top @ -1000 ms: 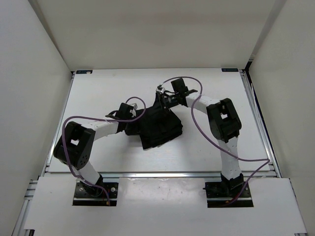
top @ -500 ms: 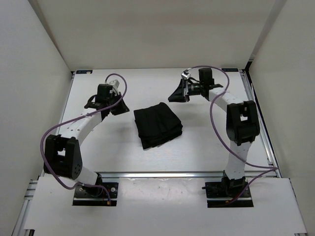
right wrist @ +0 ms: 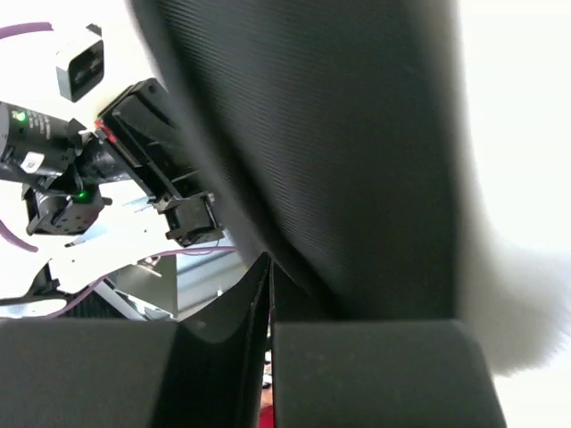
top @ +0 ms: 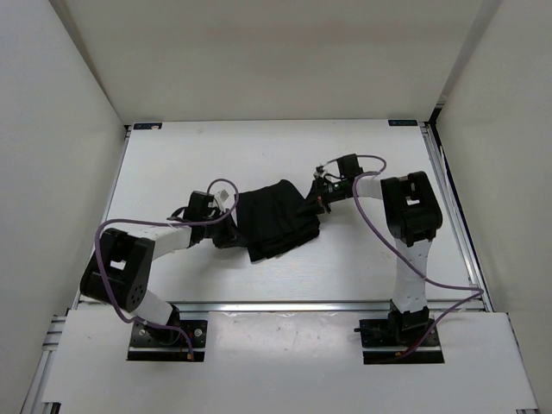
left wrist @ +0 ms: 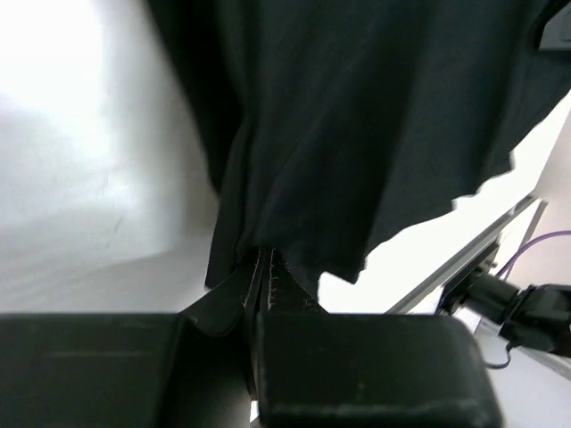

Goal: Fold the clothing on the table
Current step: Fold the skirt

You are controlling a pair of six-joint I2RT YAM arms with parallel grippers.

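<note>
The clothing (top: 278, 222), a black pleated garment folded into a thick pile, lies at the middle of the white table (top: 185, 159). My left gripper (top: 228, 231) is at its left edge and my right gripper (top: 314, 203) at the middle of its right edge. In the left wrist view the left gripper (left wrist: 263, 260) is shut, with the clothing (left wrist: 357, 116) against the tips and spreading away above them. In the right wrist view the right gripper (right wrist: 269, 265) is shut, and the ribbed clothing (right wrist: 339, 134) rises from its tips.
White walls enclose the table on three sides. A metal rail (top: 276, 304) runs along the front edge. Purple cables loop over both arms. The left arm's wrist (right wrist: 134, 169) shows behind the fabric in the right wrist view.
Half a second ago both arms were raised away from the clothing at the back. Both have come down to its sides, and the right gripper has gone from open to shut.
</note>
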